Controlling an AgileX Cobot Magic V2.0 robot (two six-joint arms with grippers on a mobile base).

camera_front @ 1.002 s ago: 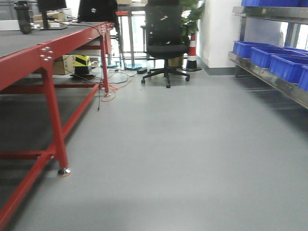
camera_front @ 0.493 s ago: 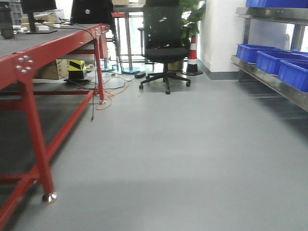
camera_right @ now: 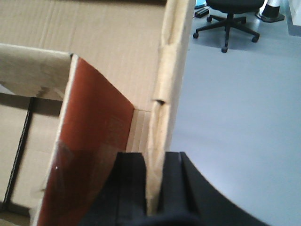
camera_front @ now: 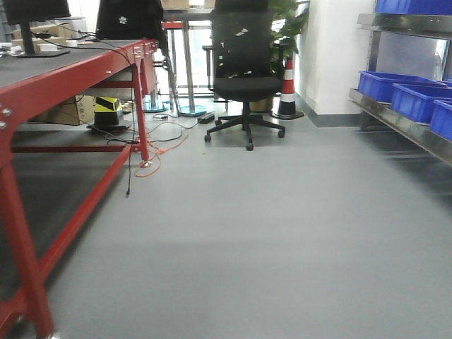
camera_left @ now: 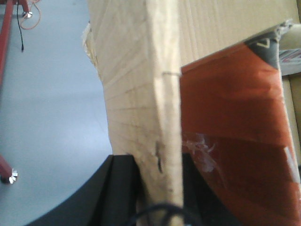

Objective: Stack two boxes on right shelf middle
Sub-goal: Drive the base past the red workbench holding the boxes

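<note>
Pinching opposite walls of the plain brown corrugated cardboard box (camera_left: 136,70), the left fingers (camera_left: 120,193) and right fingers (camera_right: 129,188) held it between them (a red-brown panel showed inside). The shiny stainless-steel shelf (camera_front: 402,123) lay ahead and rightward, nearer the right fingers.

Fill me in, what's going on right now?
Both arms carry an open cardboard box: the left jaws and the right jaws are each shut on a side wall. The front view looks down an aisle, red table on the left, steel shelf with blue bins on the right. The box is not shelved yet.
</note>
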